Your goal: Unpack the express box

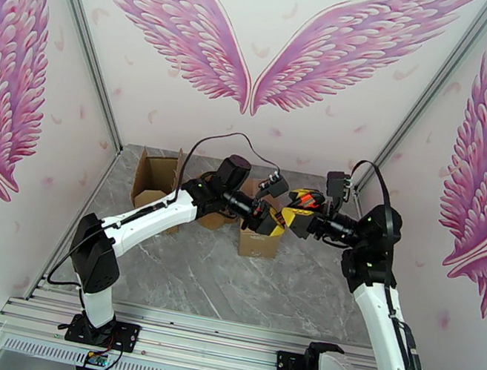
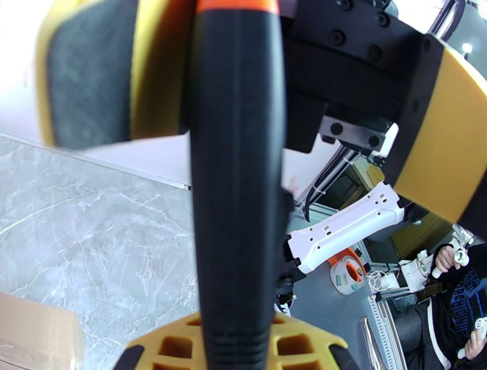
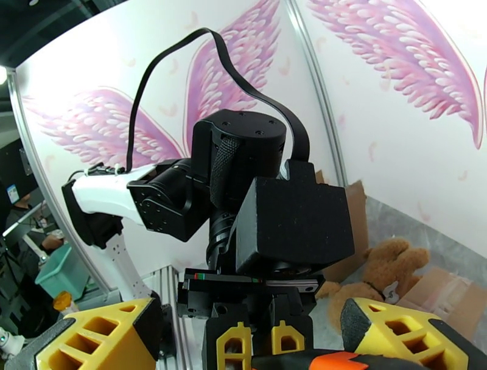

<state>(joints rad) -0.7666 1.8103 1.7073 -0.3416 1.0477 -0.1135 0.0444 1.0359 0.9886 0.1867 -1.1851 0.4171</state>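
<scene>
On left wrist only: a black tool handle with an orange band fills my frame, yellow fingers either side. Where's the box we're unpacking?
Observer: Top view: a small brown cardboard box stands on the grey marble table, right where the left gripper meets the right gripper.
Operator: Anything out of it yet?
Observer: I can't tell which box it came from, but in the right wrist view a brown plush teddy bear lies on the table beside cardboard flaps.
Operator: Other boxes?
Observer: A larger open cardboard box stands at the table's far left.
</scene>
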